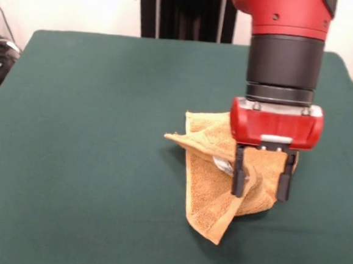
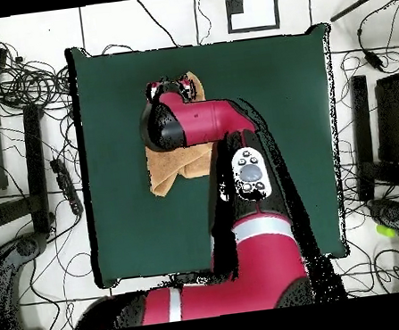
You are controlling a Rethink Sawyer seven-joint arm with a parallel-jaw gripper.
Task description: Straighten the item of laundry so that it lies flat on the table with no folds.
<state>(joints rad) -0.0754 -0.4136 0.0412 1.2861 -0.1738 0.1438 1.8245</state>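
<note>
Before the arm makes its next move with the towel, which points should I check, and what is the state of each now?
1. Towel flat, no folds: not ok, it is bunched and folded.
2. Gripper at the towel: ok, its fingers stand on either side of a raised fold.
3. Fingers closed on the cloth: cannot tell.
4. Towel fully on the table: ok.
5. Green surface around the towel for spreading: ok.

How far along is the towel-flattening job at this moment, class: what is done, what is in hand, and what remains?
Done: nothing finished; the towel is bunched and folded over itself, one corner sticking out sideways. In hand: the gripper is down at the towel, its fingers straddling a raised fold, apparently not closed on it. Left: grip, pull the folds out and spread the towel flat on the table.
</note>
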